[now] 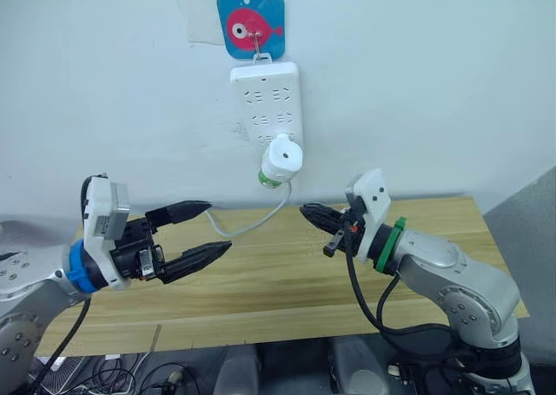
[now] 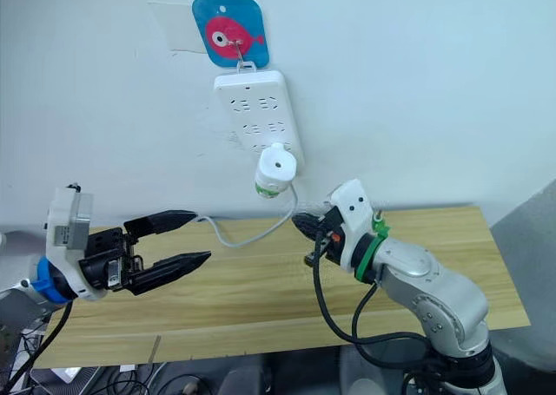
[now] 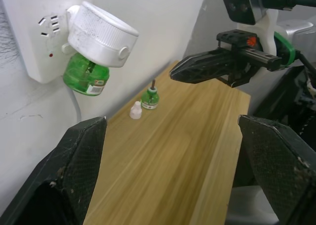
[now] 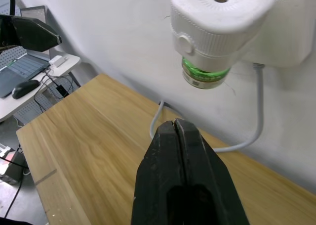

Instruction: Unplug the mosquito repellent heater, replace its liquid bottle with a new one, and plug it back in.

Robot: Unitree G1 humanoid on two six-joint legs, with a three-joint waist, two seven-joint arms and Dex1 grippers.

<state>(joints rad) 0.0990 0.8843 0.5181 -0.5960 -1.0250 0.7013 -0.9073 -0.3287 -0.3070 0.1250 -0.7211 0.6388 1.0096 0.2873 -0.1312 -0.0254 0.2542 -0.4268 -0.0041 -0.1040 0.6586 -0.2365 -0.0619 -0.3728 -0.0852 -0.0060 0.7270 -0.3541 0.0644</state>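
Two grippers hover empty: left gripper [image 1: 201, 233] wide open, right gripper [image 1: 310, 213] closed. Mosquito repellent heater [image 1: 282, 159] sits plugged into power strip [image 1: 265, 100] on the wall, green bottle [image 3: 86, 75] beneath. Likely light, smooth, rigid plastic; grip the white body's sides.

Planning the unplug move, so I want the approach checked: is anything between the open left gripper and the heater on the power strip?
Nothing visible blocks it. The left gripper hangs open over the table, with open air up to the heater on the power strip. The white cord droops below that path.
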